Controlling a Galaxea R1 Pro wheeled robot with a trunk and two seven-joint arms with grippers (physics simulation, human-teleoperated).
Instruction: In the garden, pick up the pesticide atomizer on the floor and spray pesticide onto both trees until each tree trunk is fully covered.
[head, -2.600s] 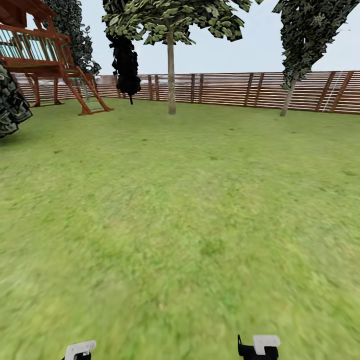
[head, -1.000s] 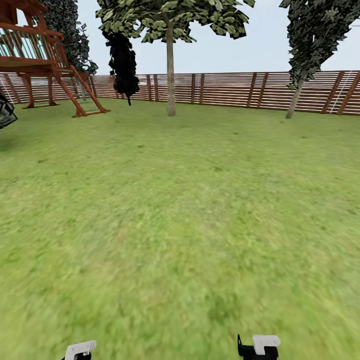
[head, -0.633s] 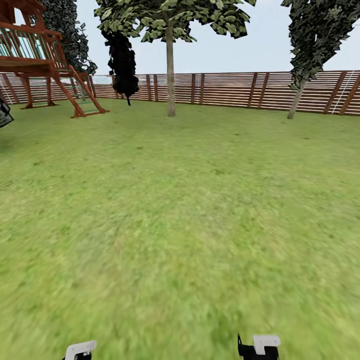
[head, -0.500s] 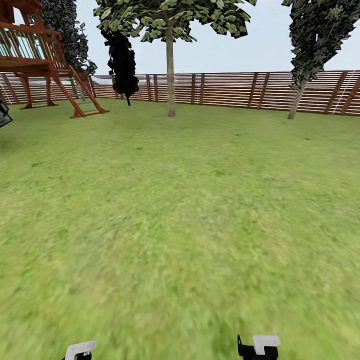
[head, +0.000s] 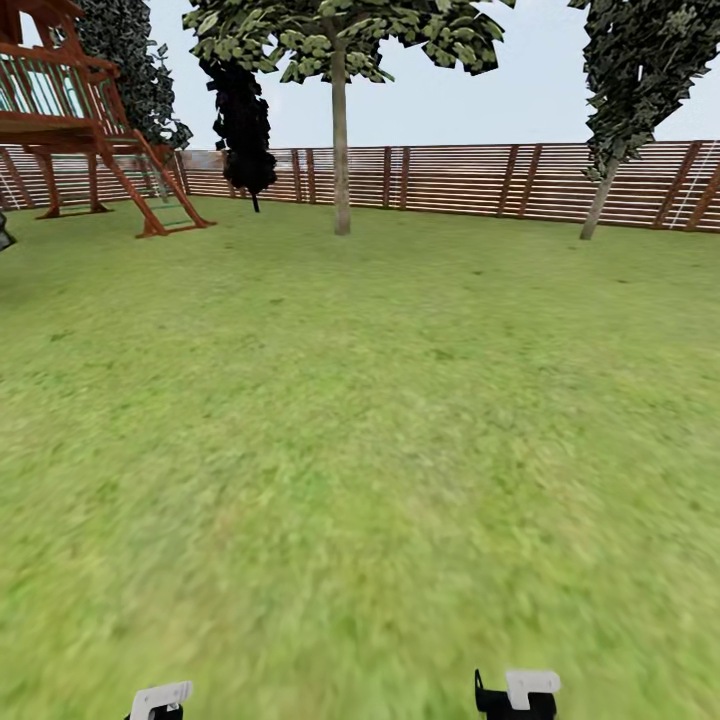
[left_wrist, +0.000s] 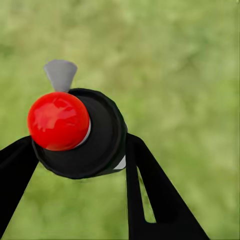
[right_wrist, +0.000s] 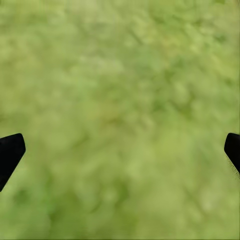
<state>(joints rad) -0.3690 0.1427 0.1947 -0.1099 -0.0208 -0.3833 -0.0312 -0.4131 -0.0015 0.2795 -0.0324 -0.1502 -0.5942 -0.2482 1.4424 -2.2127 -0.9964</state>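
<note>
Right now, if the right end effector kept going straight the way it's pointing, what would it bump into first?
Probably just the grass. The right end effector is open with nothing between its fingers, and bare lawn lies ahead; how far off is hard to judge.

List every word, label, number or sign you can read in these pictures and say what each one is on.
There is no readable text.
Pesticide atomizer in the left gripper: red ball and black body, with no lettering facing the camera.
Fence, play tower and trees: no signs or numbers.
Right gripper, over bare grass: nothing written.
</note>
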